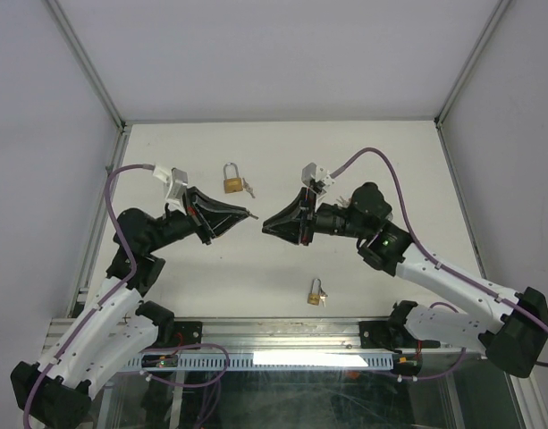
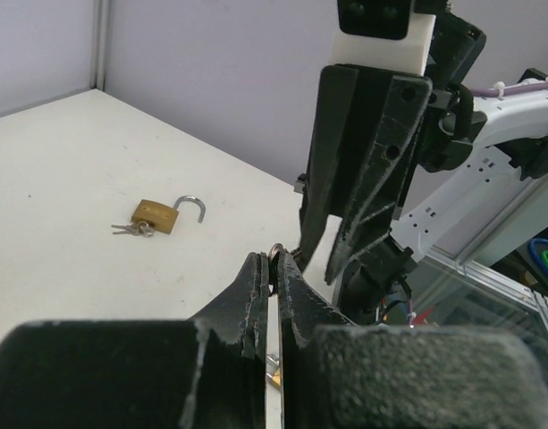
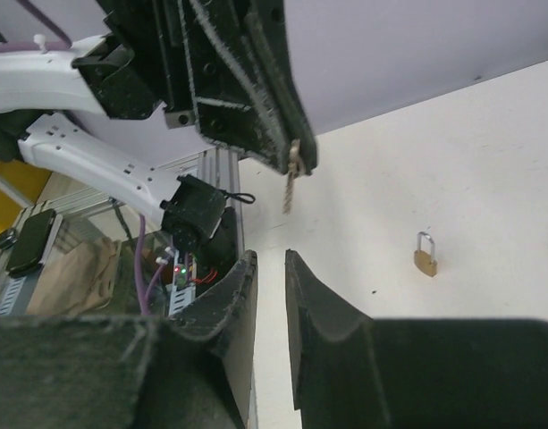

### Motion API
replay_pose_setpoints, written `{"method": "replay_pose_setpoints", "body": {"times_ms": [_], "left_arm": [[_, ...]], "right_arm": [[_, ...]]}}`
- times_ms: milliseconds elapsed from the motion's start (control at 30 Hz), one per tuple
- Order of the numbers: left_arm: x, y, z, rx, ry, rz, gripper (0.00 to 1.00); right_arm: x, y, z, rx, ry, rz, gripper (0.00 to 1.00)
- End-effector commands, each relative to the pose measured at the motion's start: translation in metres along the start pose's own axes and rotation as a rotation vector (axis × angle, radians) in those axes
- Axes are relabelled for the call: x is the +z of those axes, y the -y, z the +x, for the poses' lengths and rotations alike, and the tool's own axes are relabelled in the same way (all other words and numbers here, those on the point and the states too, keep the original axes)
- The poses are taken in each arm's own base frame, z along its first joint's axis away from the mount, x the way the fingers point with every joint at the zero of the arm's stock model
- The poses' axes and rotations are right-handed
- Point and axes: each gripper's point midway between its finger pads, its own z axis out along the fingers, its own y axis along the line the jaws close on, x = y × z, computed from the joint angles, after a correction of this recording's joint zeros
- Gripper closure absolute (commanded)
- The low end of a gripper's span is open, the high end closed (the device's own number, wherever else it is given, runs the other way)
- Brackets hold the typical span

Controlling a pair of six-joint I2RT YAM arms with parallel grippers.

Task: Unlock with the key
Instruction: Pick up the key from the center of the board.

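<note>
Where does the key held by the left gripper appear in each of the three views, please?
Top external: the key sticks out from the tip of the left gripper, near the picture's centre.
Left wrist: only a sliver of it shows, pinched between the shut jaws, low centre.
Right wrist: it hangs from the left gripper, upper centre.
Shared landmark: the open right gripper, facing the key.

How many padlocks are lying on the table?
2. The far padlock lies toward the back of the table, just beyond the left fingers, which pinch a key. The near padlock lies by the front edge, nearer the right arm. Others could hide under the arms.
</note>
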Motion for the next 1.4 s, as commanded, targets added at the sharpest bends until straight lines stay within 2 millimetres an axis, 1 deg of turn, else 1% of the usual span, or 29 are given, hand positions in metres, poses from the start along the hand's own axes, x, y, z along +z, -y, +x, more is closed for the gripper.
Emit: {"method": "replay_pose_setpoints", "body": {"times_ms": [0, 67, 133, 200, 267, 400, 433, 500, 567, 667, 733, 767, 833, 933, 1000, 1067, 1100, 1167, 1233, 1267, 1367], "left_arm": [[-0.002, 0.019, -0.006, 0.026, 0.027, 0.079, 1.00], [-0.002, 0.025, -0.005, 0.034, 0.020, 0.103, 1.00], [-0.002, 0.027, -0.007, 0.038, 0.023, 0.108, 1.00], [-0.002, 0.027, -0.008, 0.040, 0.028, 0.107, 1.00], [-0.002, 0.028, -0.006, 0.037, 0.024, 0.112, 1.00], [-0.002, 0.030, -0.002, 0.029, 0.016, 0.121, 1.00], [-0.002, 0.029, -0.002, 0.029, 0.016, 0.120, 1.00], [-0.002, 0.029, 0.000, 0.023, 0.016, 0.117, 1.00], [-0.002, 0.025, 0.003, 0.014, 0.015, 0.101, 1.00], [-0.003, 0.013, 0.013, -0.036, 0.000, 0.039, 1.00], [-0.004, 0.000, 0.030, -0.116, -0.039, -0.022, 1.00], [-0.004, -0.006, 0.038, -0.153, -0.058, -0.043, 1.00], [-0.004, -0.011, 0.051, -0.204, -0.090, -0.055, 1.00], [-0.003, -0.009, 0.063, -0.208, -0.115, -0.026, 1.00], [-0.002, 0.001, 0.066, -0.202, -0.123, 0.028, 1.00], [0.001, 0.011, 0.067, -0.233, -0.122, 0.072, 1.00], [0.002, 0.018, 0.065, -0.237, -0.116, 0.099, 1.00], [0.002, 0.031, 0.062, -0.223, -0.107, 0.153, 1.00], [0.001, 0.041, 0.061, -0.205, -0.103, 0.200, 1.00], [0.000, 0.045, 0.059, -0.193, -0.094, 0.216, 1.00], [-0.001, 0.050, 0.053, -0.164, -0.074, 0.245, 1.00]], "right_arm": [[0.006, 0.006, -0.051, -0.109, 0.143, 0.061, 0.80], [0.008, 0.012, -0.047, -0.106, 0.120, 0.080, 0.81], [0.009, 0.010, -0.044, -0.104, 0.115, 0.062, 0.80], [0.012, 0.002, -0.045, -0.104, 0.122, 0.011, 0.75], [0.014, 0.000, -0.045, -0.101, 0.114, -0.009, 0.72], [0.014, 0.000, -0.046, -0.103, 0.116, -0.007, 0.77], [0.013, -0.005, -0.046, -0.109, 0.117, -0.028, 0.76], [0.011, -0.014, -0.045, -0.120, 0.116, -0.073, 0.70], [0.008, -0.016, -0.041, -0.127, 0.099, -0.080, 0.65], [0.000, 0.001, -0.021, -0.137, -0.002, 0.021, 0.63], [-0.011, 0.014, 0.004, -0.146, -0.074, 0.089, 0.63], [-0.017, 0.015, 0.015, -0.147, -0.098, 0.100, 0.62], [-0.026, 0.005, 0.027, -0.155, -0.118, 0.055, 0.61], [-0.037, -0.019, 0.035, -0.196, -0.114, -0.062, 0.59], [-0.042, -0.027, 0.032, -0.273, -0.075, -0.095, 0.59], [-0.044, -0.027, 0.025, -0.376, 0.004, -0.094, 0.57], [-0.045, -0.025, 0.024, -0.435, 0.043, -0.093, 0.56], [-0.046, -0.023, 0.021, -0.618, 0.146, -0.099, 0.54], [-0.048, -0.021, 0.017, -0.806, 0.245, -0.088, 0.49], [-0.046, -0.016, 0.021, -0.867, 0.261, -0.081, 0.48], [-0.038, -0.015, 0.015, -1.022, 0.294, -0.098, 0.48]]}}
